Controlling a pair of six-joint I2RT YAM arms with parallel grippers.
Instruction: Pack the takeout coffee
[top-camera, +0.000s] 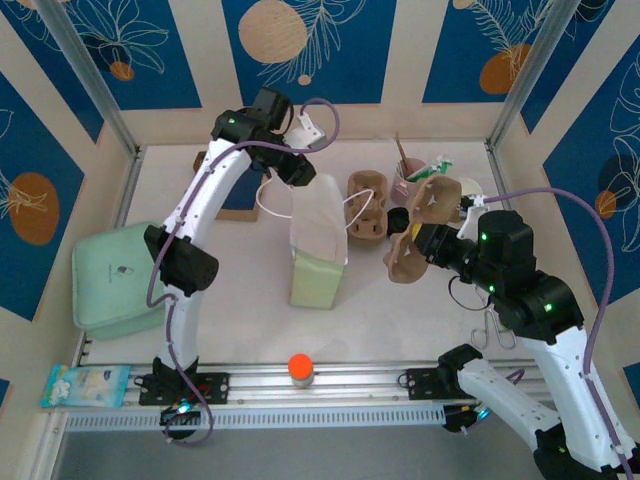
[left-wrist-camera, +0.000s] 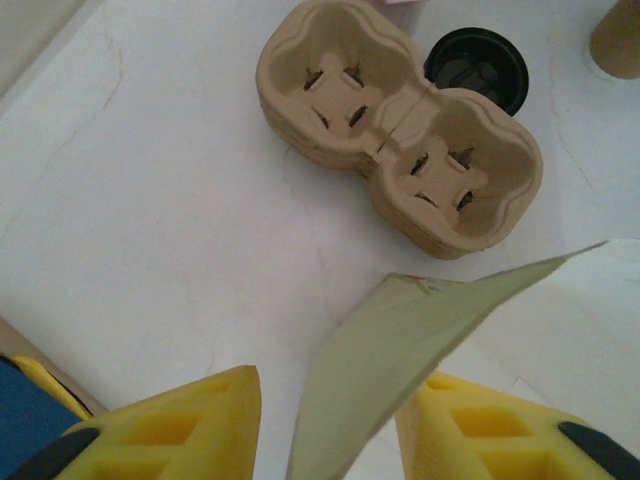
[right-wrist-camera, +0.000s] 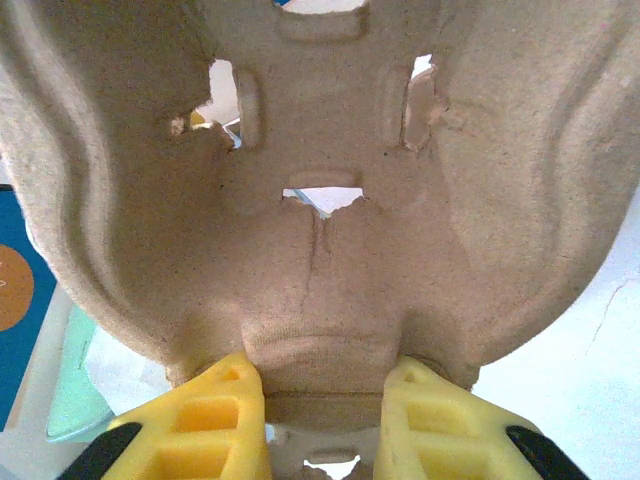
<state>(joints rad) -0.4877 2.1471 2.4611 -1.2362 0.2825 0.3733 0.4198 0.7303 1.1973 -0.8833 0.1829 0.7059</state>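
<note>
Nearest my bases, one orange cap (top-camera: 300, 367) stands on the metal rail, straight in front of the paper bag (top-camera: 318, 255). To the bag's left lies one soft green pouch (top-camera: 112, 280) with rounded corners.

The single bag stands upright in the middle of the table (top-camera: 230, 300), pale green, thin and smooth, with looped string handles. My left pincer (left-wrist-camera: 328, 388) hovers at its far top rim. Its yellow fingers (left-wrist-camera: 180, 430) stand apart with the rim's pointed flap between them, clear of one finger, so nothing is clamped. The overhead view hides that gap; my left wrist view shows it.

I count two cup carriers, both of rough brown moulded pulp with two round wells. My right pincer (right-wrist-camera: 322, 368) is closed tight on the lifted cup carrier (top-camera: 432, 197), held on edge in the air to the bag's right. The right wrist view shows the pinch on its middle ridge and its slotted holes up close.

The resting cup carrier (left-wrist-camera: 400, 130) lies flat just right of the bag's top. One round black lid (left-wrist-camera: 478, 65) sits against its right side. Beyond that stands one pink cup (top-camera: 405, 185).
</note>
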